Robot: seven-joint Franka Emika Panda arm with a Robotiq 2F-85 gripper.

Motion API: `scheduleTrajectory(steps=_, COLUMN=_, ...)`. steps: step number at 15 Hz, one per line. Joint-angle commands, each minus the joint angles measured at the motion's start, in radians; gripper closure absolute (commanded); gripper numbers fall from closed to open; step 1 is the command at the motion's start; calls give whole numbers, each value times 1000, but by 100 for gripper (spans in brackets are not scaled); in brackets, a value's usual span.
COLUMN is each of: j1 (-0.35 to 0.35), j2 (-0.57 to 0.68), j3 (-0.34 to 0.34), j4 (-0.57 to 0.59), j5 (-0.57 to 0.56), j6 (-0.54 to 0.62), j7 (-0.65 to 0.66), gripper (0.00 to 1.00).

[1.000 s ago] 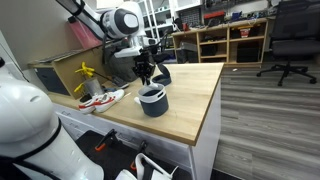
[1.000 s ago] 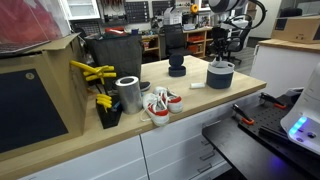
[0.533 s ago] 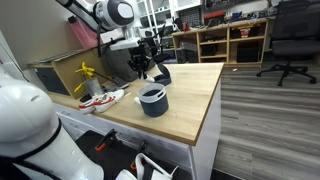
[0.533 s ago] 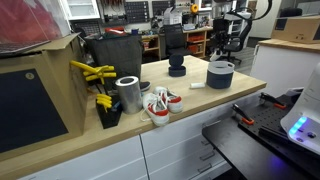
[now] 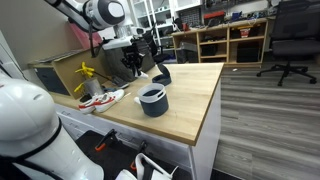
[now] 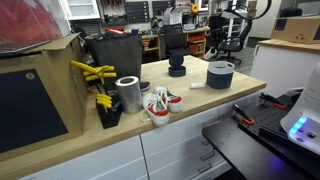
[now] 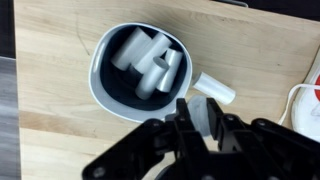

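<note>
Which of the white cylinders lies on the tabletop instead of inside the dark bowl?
The single white cylinder resting on the wooden tabletop right beside the dark bowl, at its rim. The other white cylinders are piled inside the bowl, except one held in the gripper.

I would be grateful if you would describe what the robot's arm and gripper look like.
The arm is glossy white, built of rounded, tube-like segments, and its large round joint carries a dark disc. The gripper at its end is black and blocky, with matching black jaws. Any cables or markings are too small to make out.
</note>
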Motion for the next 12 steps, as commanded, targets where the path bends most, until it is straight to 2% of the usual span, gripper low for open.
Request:
scheduleTrajectory(steps=1, j1=34, j2=-2, j3=25, j4=-56, j5=42, j6=158, j7=-2, gripper=94)
scheduleTrajectory(steps=4, j1=64, j2=29, j3=41, j4=-97, j5=46, j6=294, j7=-55, gripper=94)
scheduleTrajectory(steps=8, j1=98, j2=76, j3=51, j4=-141, j5=45, j6=395, j7=-141, gripper=94)
scheduleTrajectory(steps=12, j1=116, j2=102, j3=51, j4=-220, j5=29, j6=525, j7=-298, gripper=94)
